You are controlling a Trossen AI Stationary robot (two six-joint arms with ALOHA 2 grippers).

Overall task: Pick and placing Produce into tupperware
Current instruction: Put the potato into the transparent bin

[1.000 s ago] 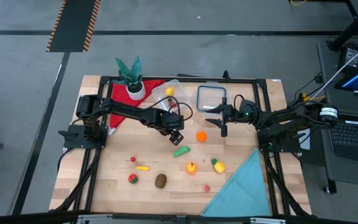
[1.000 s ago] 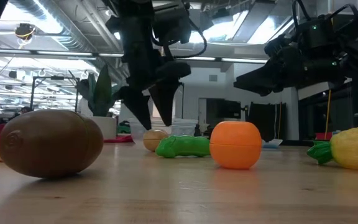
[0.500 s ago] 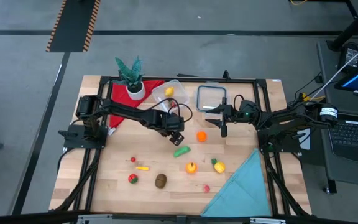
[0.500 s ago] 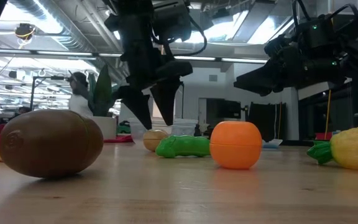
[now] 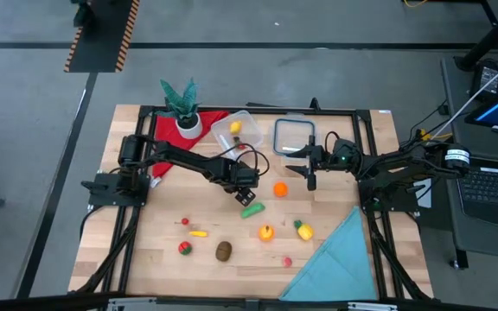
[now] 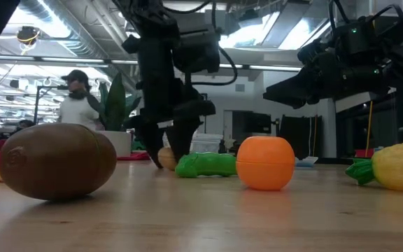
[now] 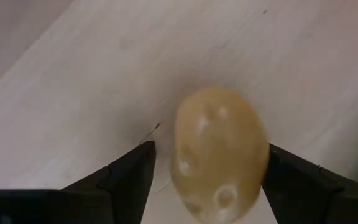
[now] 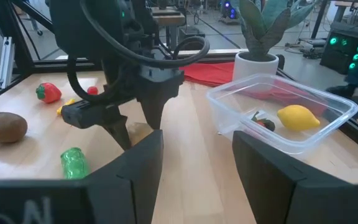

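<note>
Left gripper (image 5: 247, 195) reached out from the left edge to mid-surface, angled down, tips nearly on the wood. Jaws wide apart, straddling a tan toy potato (image 7: 219, 152) lying on the wooden surface (image 5: 232, 229); fingers (image 7: 126, 177) on either side, contact not certain, potato not lifted. Just beside it, toward the near edge, a green pepper-like vegetable (image 5: 252, 209); to its right an orange (image 5: 280, 189).

Farther toward the near edge: small red piece (image 5: 185, 222), yellow piece (image 5: 199, 233), strawberry (image 5: 183, 248), brown kiwi (image 5: 223, 250), orange-and-yellow fruit (image 5: 266, 232), yellow fruit with green leaves (image 5: 303, 230), pink piece (image 5: 287, 261). Open wood between these pieces and around the orange.

At the far edge, potted plant (image 5: 183, 108) on a red cloth (image 5: 217, 118). Next to it the clear tupperware (image 5: 236, 130), upright, holding a lemon (image 8: 297, 116) and a small dark-and-red item (image 8: 261, 122). Right of it, the flat clear lid (image 5: 292, 136).

Right gripper (image 5: 310, 181) raised above the surface near the lid, arm stretched in from the right edge, jaws partly apart, nothing between them. Teal cloth (image 5: 340, 259) at the near right corner.
</note>
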